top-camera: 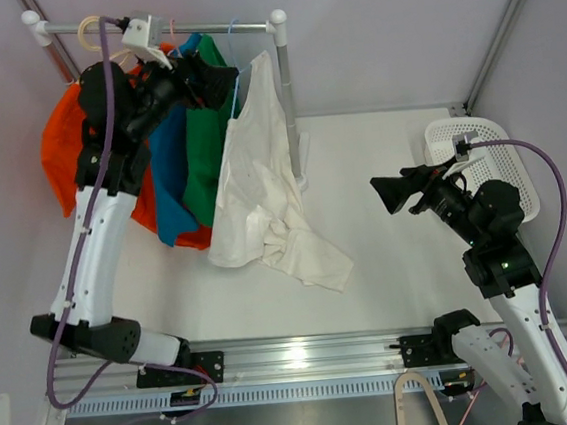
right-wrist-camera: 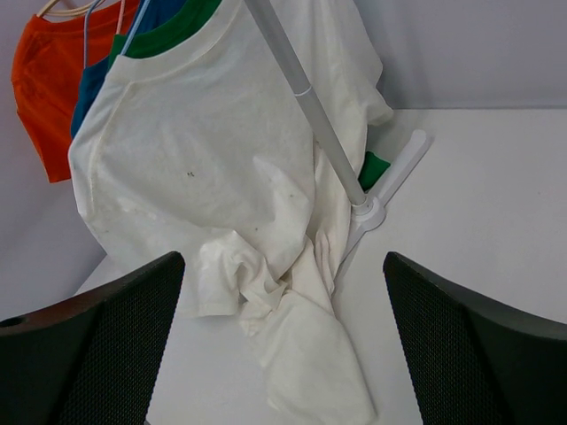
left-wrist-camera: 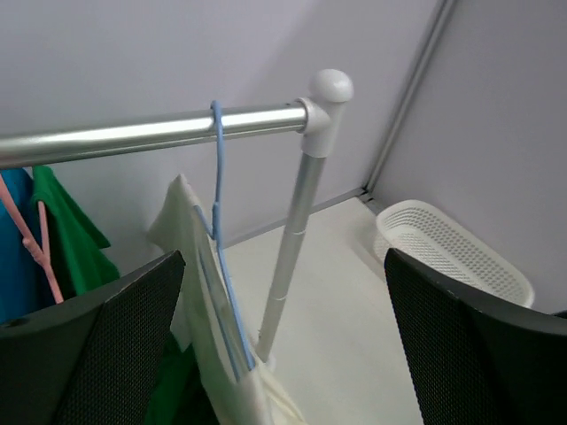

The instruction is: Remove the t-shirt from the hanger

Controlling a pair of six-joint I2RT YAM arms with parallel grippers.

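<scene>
**Sup:** Status on the shirt job?

**Op:** Not started, far as I can tell. White t-shirt (top-camera: pixel 256 190) is on the blue hanger (left-wrist-camera: pixel 217 221), and the hook is over the rail (left-wrist-camera: pixel 133 133) at the right end, just beside the post (top-camera: pixel 287 92). The hanger wire runs down into the neck. Bottom half of the shirt is slumped in a heap on the table (top-camera: pixel 390 273), by the foot of the post.

**Sup:** Arms?

**Op:** Left gripper (top-camera: pixel 229 82) is up by the rail, fingers wide apart, nothing btwn them. Wrist cam looks straight at the hanger, so I'd say it's lined up for hook or shoulder, but no contact yet. Right gripper (top-camera: pixel 390 194) hangs over the table to the right of the shirt, also spread wide and empty, well apart from the cloth.

**Sup:** Anything else hanging there?

**Op:** Green shirt (top-camera: pixel 201 140), blue shirt (top-camera: pixel 171 173) and an orange one (top-camera: pixel 62 153) to the left on the same rail. Green one is right against the white one, so I need to watch I don't grab both. White basket (top-camera: pixel 447 136) sits at the far right, near the right arm.

**Sup:** So what's left?

**Op:** All of it, imo: get hold of the shirt and the hanger, work the shoulders off the wire, and pull the shirt clear. Can't tell from here whether both shoulders are properly seated.
</scene>
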